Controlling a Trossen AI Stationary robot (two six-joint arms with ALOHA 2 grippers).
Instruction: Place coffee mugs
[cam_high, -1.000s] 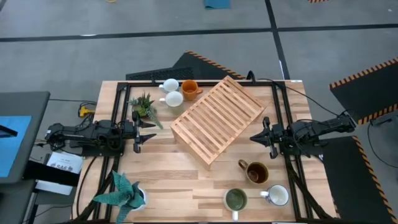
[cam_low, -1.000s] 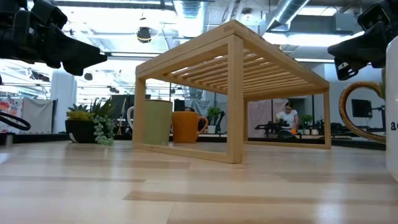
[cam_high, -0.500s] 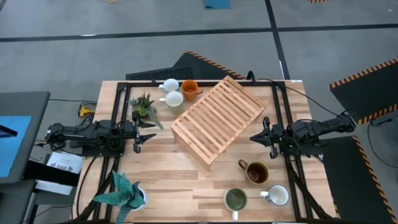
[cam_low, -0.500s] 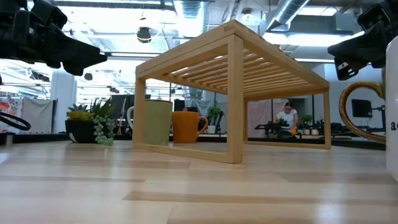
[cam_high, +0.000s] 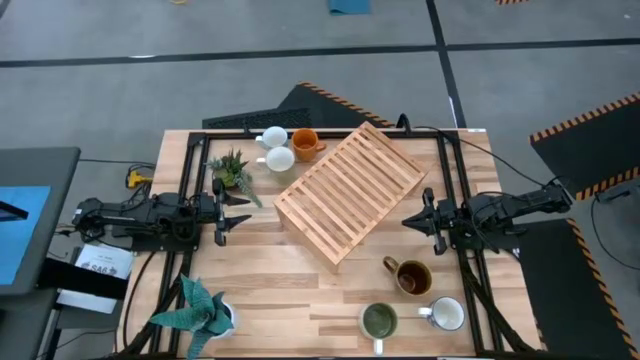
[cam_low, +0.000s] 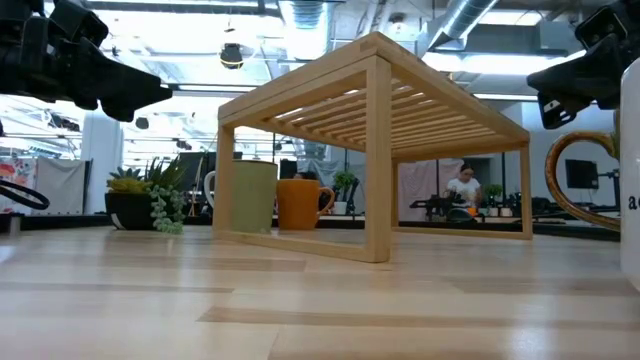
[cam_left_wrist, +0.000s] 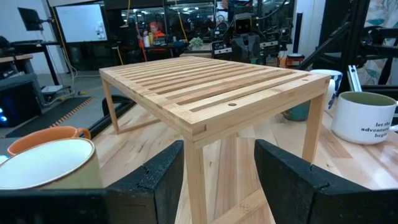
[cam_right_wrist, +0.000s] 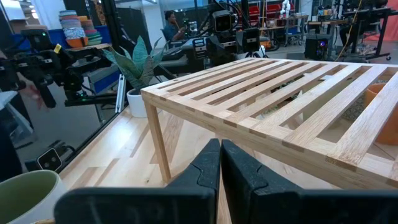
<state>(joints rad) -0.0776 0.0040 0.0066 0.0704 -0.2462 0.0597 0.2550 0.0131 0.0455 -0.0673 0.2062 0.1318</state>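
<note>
A slatted wooden rack (cam_high: 345, 192) stands mid-table on its legs. At the far edge sit three mugs: pale white (cam_high: 273, 137), cream (cam_high: 280, 159) and orange (cam_high: 305, 143). Near the right front stand the dark brown mug (cam_high: 412, 276), the green-inside mug (cam_high: 378, 320) and a white mug (cam_high: 446, 314). My left gripper (cam_high: 238, 212) hovers open left of the rack, its fingers (cam_left_wrist: 155, 180) partly apart. My right gripper (cam_high: 412, 220) hovers shut right of the rack (cam_right_wrist: 280, 93), fingers (cam_right_wrist: 208, 165) together. Neither touches anything.
A small succulent (cam_high: 232, 172) stands by the left gripper, and a spiky potted plant (cam_high: 195, 305) at the near left corner. A black metal frame (cam_high: 445, 150) rims the table. Bare wood lies in front of the rack (cam_low: 375, 140). A person sits far behind.
</note>
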